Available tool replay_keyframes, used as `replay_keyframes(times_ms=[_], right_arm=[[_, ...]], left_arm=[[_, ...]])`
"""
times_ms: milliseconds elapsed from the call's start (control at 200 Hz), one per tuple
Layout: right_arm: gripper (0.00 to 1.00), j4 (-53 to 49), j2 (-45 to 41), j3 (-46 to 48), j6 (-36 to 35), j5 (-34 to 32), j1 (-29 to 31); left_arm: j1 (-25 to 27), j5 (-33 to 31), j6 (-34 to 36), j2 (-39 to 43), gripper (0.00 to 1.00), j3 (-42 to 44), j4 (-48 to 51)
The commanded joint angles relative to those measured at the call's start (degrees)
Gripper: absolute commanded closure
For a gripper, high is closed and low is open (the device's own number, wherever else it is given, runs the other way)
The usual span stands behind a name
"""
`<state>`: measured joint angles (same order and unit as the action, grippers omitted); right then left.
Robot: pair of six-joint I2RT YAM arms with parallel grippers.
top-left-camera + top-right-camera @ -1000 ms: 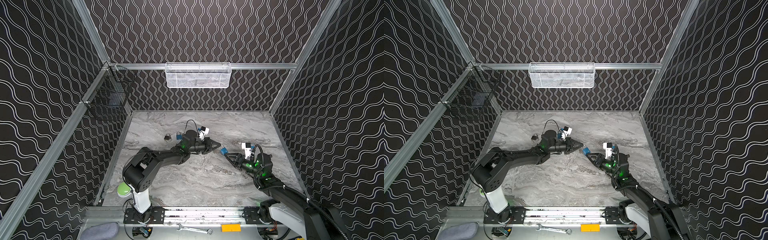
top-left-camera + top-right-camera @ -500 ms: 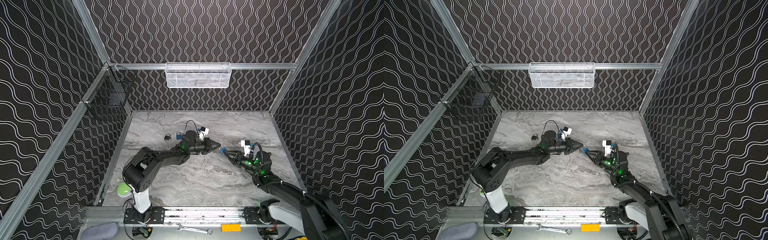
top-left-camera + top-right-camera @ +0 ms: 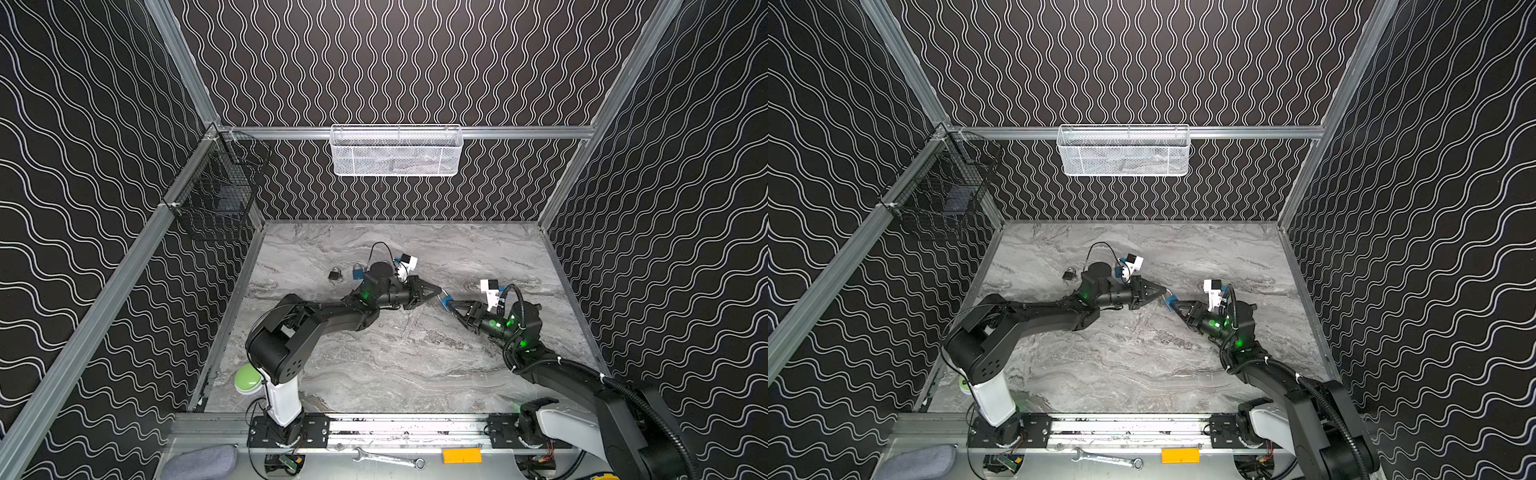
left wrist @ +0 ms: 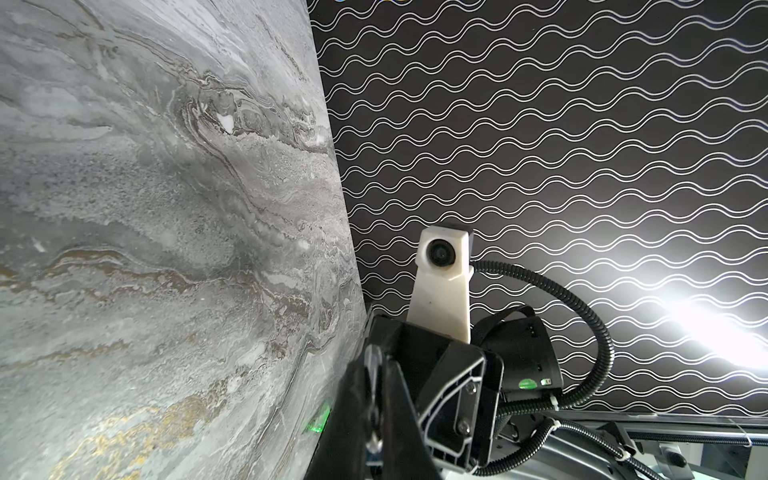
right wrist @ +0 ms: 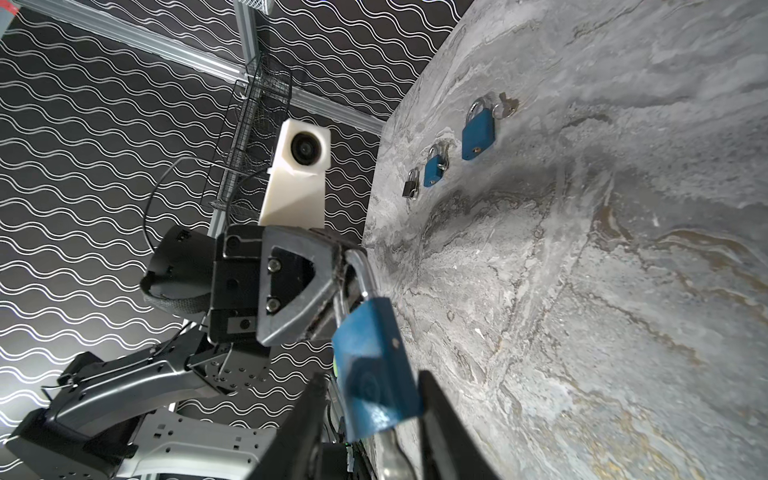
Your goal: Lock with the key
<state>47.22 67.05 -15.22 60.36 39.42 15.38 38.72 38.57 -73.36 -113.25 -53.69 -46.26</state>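
A blue padlock [image 5: 374, 365] hangs in the air over the middle of the marble table [image 3: 395, 365]. My left gripper [image 3: 435, 291] is shut on its silver shackle [image 5: 365, 270], which also shows as a bright sliver between that gripper's fingers [image 4: 353, 399] in the left wrist view. My right gripper [image 5: 372, 376] straddles the padlock body from the opposite side. Its jaws stand apart, with a gap on one side of the body. A silver key [image 5: 392, 455] sticks out of the padlock's underside between those jaws. Both top views show the padlock [image 3: 1170, 303] between the two grippers.
Three more padlocks lie at the table's back left: a large blue one [image 5: 478, 133] with keys on a ring [image 5: 505, 109], a smaller blue one [image 5: 434, 168] and a small black one [image 5: 411, 185]. A white mesh basket [image 3: 395, 151] and a black wire basket [image 3: 220, 195] hang on the walls.
My right gripper has moved in toward the padlock and its jaws have narrowed around the body. The left arm and the padlock have stayed in place.
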Motion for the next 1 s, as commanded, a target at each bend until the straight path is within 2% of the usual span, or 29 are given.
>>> replay_keyframes(times_ms=[0,80,220,260,370,606,996], right_arm=[[0.75,4.37,0.54,-0.94,0.73,1.36,0.07],[0.82,4.25,0.63,-1.04,0.56,1.63,0.03],[0.88,3.1,0.19,-1.28,-0.37,1.51,0.04],[0.89,2.67,0.04,-1.4,-0.71,1.66,0.03],[0.9,0.02,-0.25,-2.22,-2.0,1.8,0.04],[0.93,0.51,0.79,-2.52,-2.44,2.85,0.04],[0.95,2.87,1.62,-2.44,-1.69,3.57,0.02]], left_arm=[[0.09,0.51,-0.55,-0.35,1.0,-0.05,-4.79],[0.08,0.6,-0.31,-0.2,1.0,-0.26,-4.41],[0.22,0.63,-0.02,0.2,1.0,-0.45,-3.59],[0.21,0.44,0.15,0.26,1.0,-0.35,-3.4],[0.14,0.58,-0.15,0.05,0.91,-0.43,-3.9],[0.29,0.63,-0.21,0.11,0.84,-0.79,-4.01],[0.5,0.49,0.36,-0.64,0.79,-1.2,-2.71]])
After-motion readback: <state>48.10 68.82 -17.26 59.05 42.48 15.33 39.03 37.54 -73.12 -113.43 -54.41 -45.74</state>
